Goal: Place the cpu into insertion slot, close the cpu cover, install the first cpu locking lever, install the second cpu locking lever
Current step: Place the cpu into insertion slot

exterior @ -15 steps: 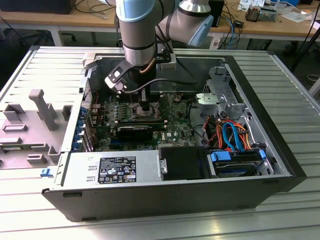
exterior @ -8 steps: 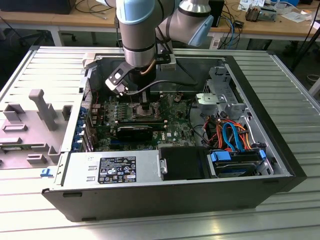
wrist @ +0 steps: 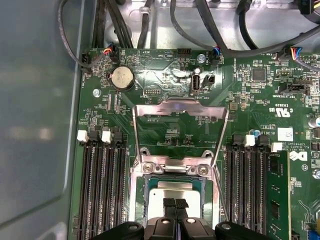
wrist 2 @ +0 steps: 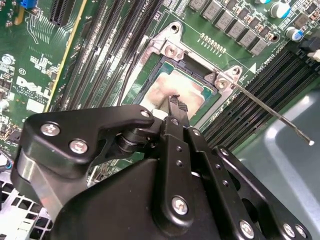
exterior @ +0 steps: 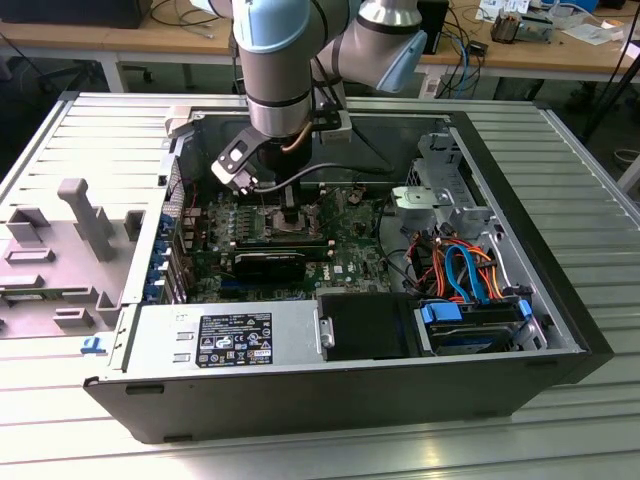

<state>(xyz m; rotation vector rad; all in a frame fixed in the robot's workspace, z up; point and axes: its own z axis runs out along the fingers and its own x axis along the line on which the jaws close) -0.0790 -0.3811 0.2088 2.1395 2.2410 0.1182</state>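
Hovering with jaws pressed together on nothing, gripper [wrist: 175, 204] tips pointing down at the cpu [wrist: 160, 197], whether touching impossible to tell. Lying flat in the insertion slot [wrist: 172, 169], directly beneath those tips. Standing swung open just beyond the slot, cpu cover [wrist: 180, 106]; angling away alongside, one thin locking lever [wrist 2: 272, 114].

A ribbed metal table [exterior: 300, 460] bears an open computer case [exterior: 200, 400] and a grey fixture [exterior: 60, 250].
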